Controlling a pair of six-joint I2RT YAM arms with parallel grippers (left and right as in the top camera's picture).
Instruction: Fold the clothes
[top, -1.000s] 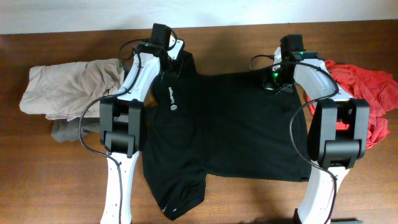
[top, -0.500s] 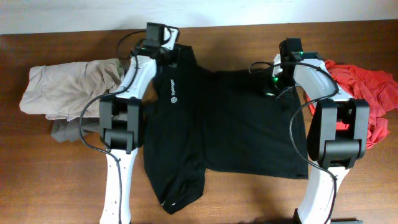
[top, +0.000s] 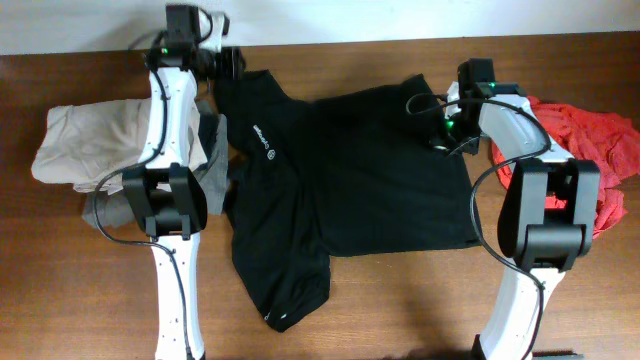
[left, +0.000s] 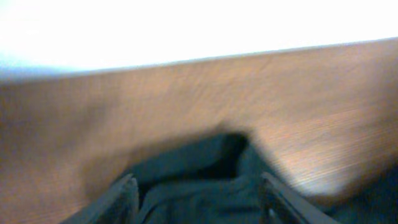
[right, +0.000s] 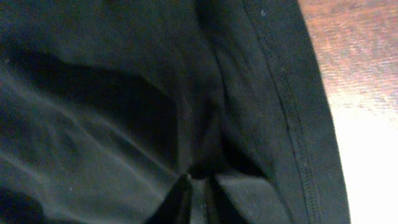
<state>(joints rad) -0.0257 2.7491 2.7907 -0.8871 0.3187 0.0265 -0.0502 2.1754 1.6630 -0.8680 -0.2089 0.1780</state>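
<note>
Beige cloth marks the far left: a beige garment (top: 90, 140) lies bunched on the bench (top: 400, 310), with a grey garment (top: 212, 160) at its right edge, partly under the left arm.

The left claw (top: 228, 62) reaches to the far-left corner of the black shirt (top: 380, 170). In the wrist view its fingers (left: 127, 193) stand well apart, with dark cloth lying loose between them and nothing gripped.

The shirt lies across the middle of the bench. Its left part is rumpled and trails toward the near edge, while its right part lies flatter.

It looks soft, light and limp. It will likely sag and crease from any single hold, and drag over the wood rather than slide as a sheet. Hems, shoulder seams and corners seem the best places to pinch, with two holds set well apart.

A small white logo (top: 262, 138) sits on the chest beside a line of white lettering, which is too small to read.

The right claw (top: 440, 135) rests on the shirt's far-right part. Seen from the wrist, its tips are almost together, just parted over a raised fold beside a stitched hem.

A red-orange garment (top: 590, 150) is heaped at the far right.
</note>
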